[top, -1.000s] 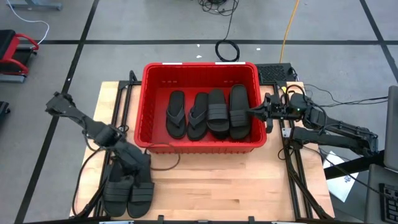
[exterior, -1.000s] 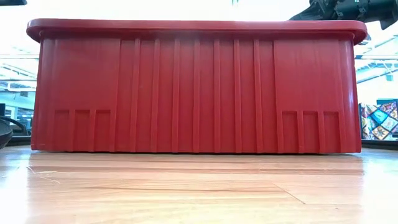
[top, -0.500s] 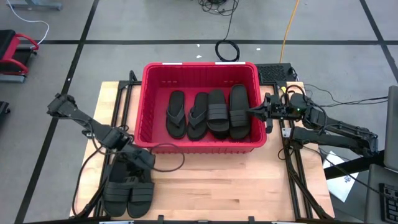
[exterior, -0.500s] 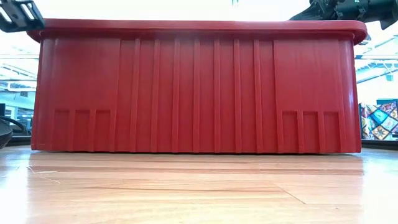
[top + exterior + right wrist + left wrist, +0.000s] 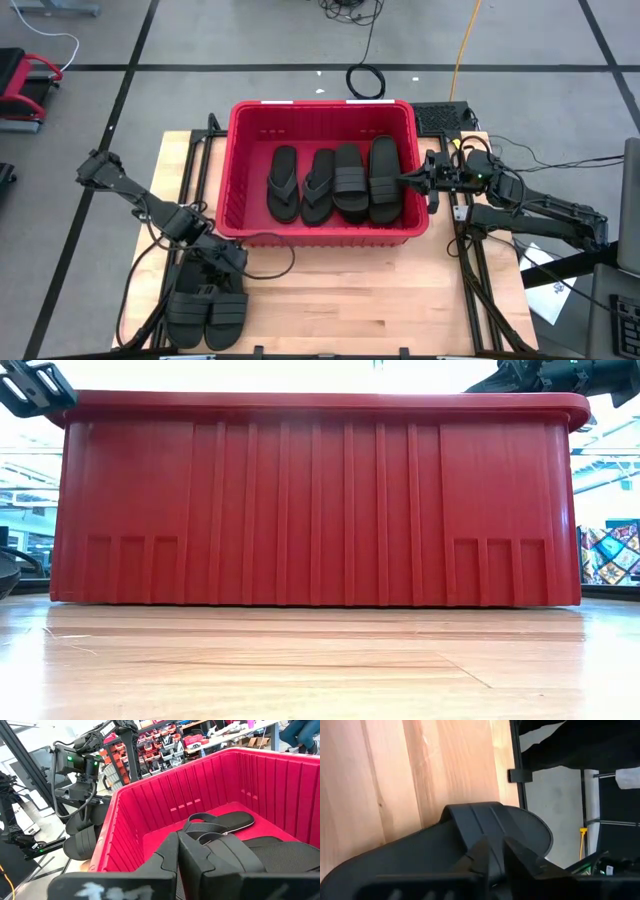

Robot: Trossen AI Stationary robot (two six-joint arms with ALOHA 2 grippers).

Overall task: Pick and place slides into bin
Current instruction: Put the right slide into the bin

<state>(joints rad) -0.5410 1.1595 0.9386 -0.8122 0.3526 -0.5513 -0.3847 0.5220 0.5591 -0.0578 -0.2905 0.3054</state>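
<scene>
High view shows four sandals (image 5: 335, 182) already in the red bin (image 5: 240, 160), more left on the table (image 5: 350, 300), left gripper (image 5: 228, 258) nearly closed over them, right gripper (image 5: 408, 181) shut at the bin's rim.

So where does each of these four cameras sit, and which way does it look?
High view: above the table, facing straight down on the bin, left arm and right arm.
Low view: at tabletop height, facing the bin's long wall; the left pincer and the right arm show in the top corners.
Left wrist view: on the left arm, facing a slide; its own pincer shows.
Right wrist view: on the right arm, facing into the bin; its shut right pincer shows.
Shared: high and right wrist views both see the slides in the bin.
</scene>
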